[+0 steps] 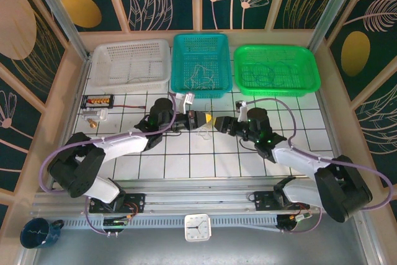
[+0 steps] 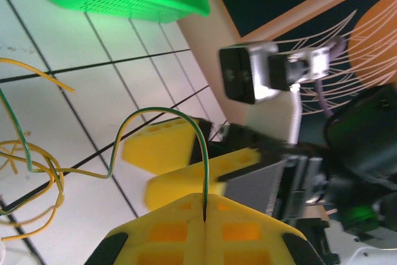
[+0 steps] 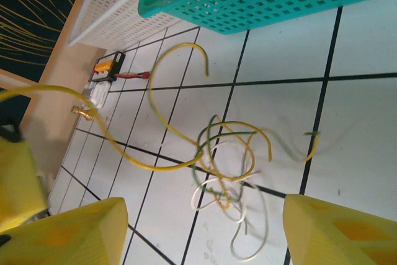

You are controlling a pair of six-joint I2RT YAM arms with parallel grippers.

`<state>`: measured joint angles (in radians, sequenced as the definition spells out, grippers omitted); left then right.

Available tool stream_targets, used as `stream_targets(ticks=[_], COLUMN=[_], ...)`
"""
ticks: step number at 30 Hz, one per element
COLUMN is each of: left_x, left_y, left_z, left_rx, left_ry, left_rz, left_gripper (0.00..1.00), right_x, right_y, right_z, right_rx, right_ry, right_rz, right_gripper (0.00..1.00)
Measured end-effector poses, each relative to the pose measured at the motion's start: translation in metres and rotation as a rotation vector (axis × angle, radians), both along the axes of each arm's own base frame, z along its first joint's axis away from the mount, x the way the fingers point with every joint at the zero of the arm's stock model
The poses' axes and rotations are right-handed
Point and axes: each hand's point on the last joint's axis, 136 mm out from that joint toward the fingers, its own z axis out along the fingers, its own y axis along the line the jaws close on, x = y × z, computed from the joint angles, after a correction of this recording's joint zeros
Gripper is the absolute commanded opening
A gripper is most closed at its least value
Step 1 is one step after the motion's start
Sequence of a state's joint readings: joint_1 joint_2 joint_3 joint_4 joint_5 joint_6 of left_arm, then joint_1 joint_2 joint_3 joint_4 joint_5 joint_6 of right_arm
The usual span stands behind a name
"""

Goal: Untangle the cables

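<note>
cables point(image 3: 220, 166): loose knot of yellow, green and whitish wires on the tabletop point(image 3: 353, 128), just in front of the teal basket point(image 1: 214, 51)
left fingers point(image 2: 186, 231): pinched shut on one green-yellow strand arcing out of the knot
right fingers point(image 3: 68, 231): spread wide, holding nothing, over the knot
in the way: both sets of yellow tips nearly nose to nose, covering part of the knot from above
baskets: teal has pale wire loops, green basket point(image 1: 248, 54) dark loops, white basket point(image 1: 124, 54) can't tell
other stuff: connector board point(image 1: 98, 100) with a red wire point(image 1: 127, 107), left side

Thin yellow, green and white cables point(image 3: 211, 153) lie loosely tangled together.
</note>
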<state>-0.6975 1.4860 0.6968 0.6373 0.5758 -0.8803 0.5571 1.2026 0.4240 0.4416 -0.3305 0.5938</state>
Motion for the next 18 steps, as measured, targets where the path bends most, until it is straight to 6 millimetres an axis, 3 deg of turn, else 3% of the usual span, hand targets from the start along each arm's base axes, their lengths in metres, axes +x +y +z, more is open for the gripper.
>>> stream_targets(ticks=[6, 13, 18], left_x=[0.001, -0.001, -0.004], left_y=[-0.004, -0.003, 0.000], left_z=[0.024, 0.031, 0.047], left_rx=[-0.043, -0.067, -0.099], left_ry=[-0.008, 0.029, 0.018], left_rz=[-0.013, -0.008, -0.001], left_gripper=[0.00, 0.00, 0.00], right_x=[0.014, 0.032, 0.031], right_y=[0.010, 0.020, 0.032], right_z=[-0.008, -0.017, -0.032], right_rx=[0.011, 0.061, 0.086], right_ry=[-0.039, -0.063, -0.034], right_rz=[-0.004, -0.037, -0.023], right_gripper=[0.67, 0.60, 0.63])
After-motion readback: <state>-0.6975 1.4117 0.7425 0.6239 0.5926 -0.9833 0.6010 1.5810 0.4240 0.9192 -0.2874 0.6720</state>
